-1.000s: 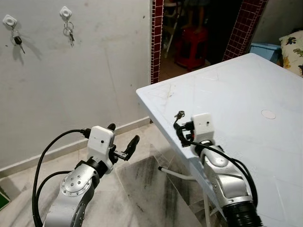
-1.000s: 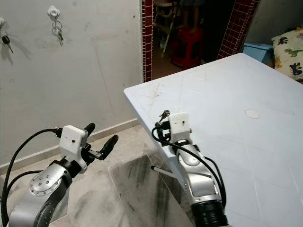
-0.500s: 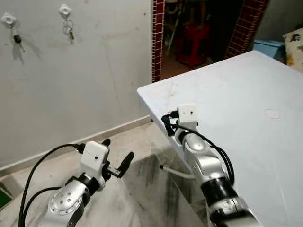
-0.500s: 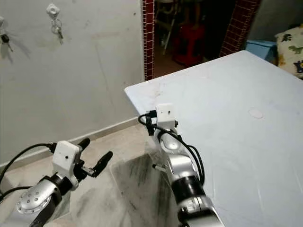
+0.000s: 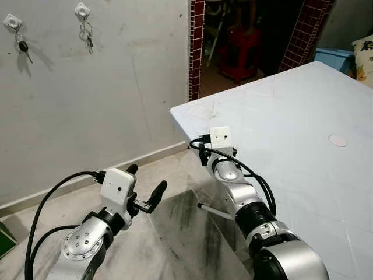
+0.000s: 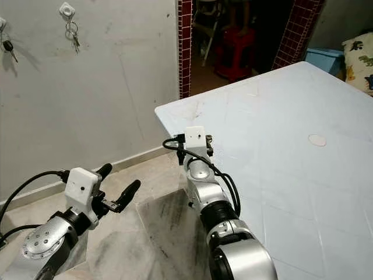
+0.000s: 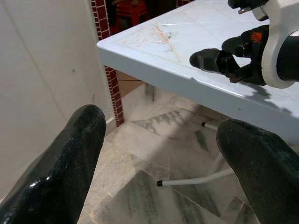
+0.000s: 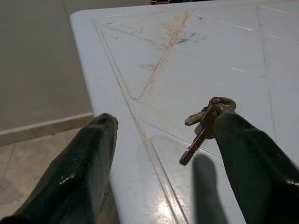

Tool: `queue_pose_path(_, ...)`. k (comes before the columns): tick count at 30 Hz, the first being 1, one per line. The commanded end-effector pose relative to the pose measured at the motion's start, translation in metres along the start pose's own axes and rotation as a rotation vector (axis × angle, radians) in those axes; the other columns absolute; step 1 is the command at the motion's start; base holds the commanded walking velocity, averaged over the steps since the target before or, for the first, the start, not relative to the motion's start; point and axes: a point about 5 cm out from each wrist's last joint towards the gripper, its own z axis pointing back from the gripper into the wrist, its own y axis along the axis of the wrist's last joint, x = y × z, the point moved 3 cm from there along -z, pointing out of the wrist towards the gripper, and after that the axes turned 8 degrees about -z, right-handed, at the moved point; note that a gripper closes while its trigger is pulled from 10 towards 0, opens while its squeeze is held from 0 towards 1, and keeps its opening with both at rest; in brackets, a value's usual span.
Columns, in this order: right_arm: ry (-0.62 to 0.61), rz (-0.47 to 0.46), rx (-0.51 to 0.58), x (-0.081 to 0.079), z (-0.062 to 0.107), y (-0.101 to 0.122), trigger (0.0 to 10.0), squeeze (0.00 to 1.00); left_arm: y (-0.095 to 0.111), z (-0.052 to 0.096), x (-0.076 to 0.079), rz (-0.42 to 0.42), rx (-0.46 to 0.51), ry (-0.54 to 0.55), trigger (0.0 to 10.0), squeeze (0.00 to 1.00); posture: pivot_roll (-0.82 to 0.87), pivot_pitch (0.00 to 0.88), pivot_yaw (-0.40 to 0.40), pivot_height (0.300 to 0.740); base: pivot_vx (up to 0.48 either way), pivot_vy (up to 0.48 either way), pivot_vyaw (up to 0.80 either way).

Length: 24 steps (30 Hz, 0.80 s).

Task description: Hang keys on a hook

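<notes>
Grey plaster wall (image 5: 116,87) at the left carries two white hooks — one (image 5: 12,23) with a dark-headed key hanging, the next (image 5: 82,10) with a small bunch on a ring. Both hooks look occupied; whether a free one exists beyond the frame, I cannot tell.

Below, over the marble floor (image 5: 169,233), the left gripper (image 5: 144,189) hovers idle, its two black fingers spread apart with nothing between them.

Moving right: a white plastic table (image 5: 291,116), and the right gripper (image 8: 159,154) low over its near corner. In the right wrist view its fingers stand wide open, holding nothing, on either side of the keys (image 8: 206,122), which lie flat on the table top just ahead of the fingertips and near the edge.

Progress, by my judgement: early. The keys are not yet grasped; pick-up, the carry to the wall and the hanging itself all remain.

Count: two hooks, two sets of keys already hung, one set on the table, one table, two grippers.
</notes>
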Motion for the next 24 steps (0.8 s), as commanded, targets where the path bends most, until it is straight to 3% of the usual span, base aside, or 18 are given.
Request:
queue_pose_path(1,0.003,0.003,0.013,-0.003,-0.001,0.004,10.0,0.00,0.003,0.001,0.001,-0.009,0.008,-0.003,10.0,0.00,0.21,0.053,0.023,0.740,0.000,0.000,0.00)
queue_pose_path(4,-0.048,0.014,0.049,0.011,-0.003,0.013,10.0,0.00,0.001,-0.001,-0.002,-0.008,0.001,0.013,10.0,0.00,0.19,0.055,0.013,0.740,0.000,0.000,0.00)
queue_pose_path(7,-0.077,0.046,0.166,0.028,-0.001,0.034,10.0,0.00,0.007,-0.004,-0.008,-0.003,0.033,0.040,10.0,0.00,0.17,0.055,0.011,0.740,0.000,0.318,0.00)
queue_pose_path(10,-0.072,0.103,0.283,0.037,0.010,0.050,10.0,0.00,0.010,-0.006,-0.010,0.008,0.040,0.053,10.0,0.00,0.16,0.053,0.011,0.740,0.000,0.000,0.00)
queue_pose_path(12,-0.070,0.141,0.375,0.048,0.026,0.059,10.0,0.00,0.011,-0.008,-0.012,0.008,0.037,0.065,10.0,0.00,0.14,0.050,0.013,0.740,0.000,0.000,0.00)
queue_pose_path(19,-0.035,0.135,0.355,0.064,0.051,0.048,10.0,0.00,0.012,-0.002,-0.008,-0.001,0.047,0.060,10.0,0.00,0.11,0.044,0.017,0.740,0.000,0.000,0.00)
queue_pose_path(24,0.176,0.078,0.347,0.054,0.092,0.038,10.0,0.00,0.010,0.010,-0.010,0.001,0.040,0.073,10.0,0.00,0.09,0.036,0.025,0.740,0.000,0.000,0.00)
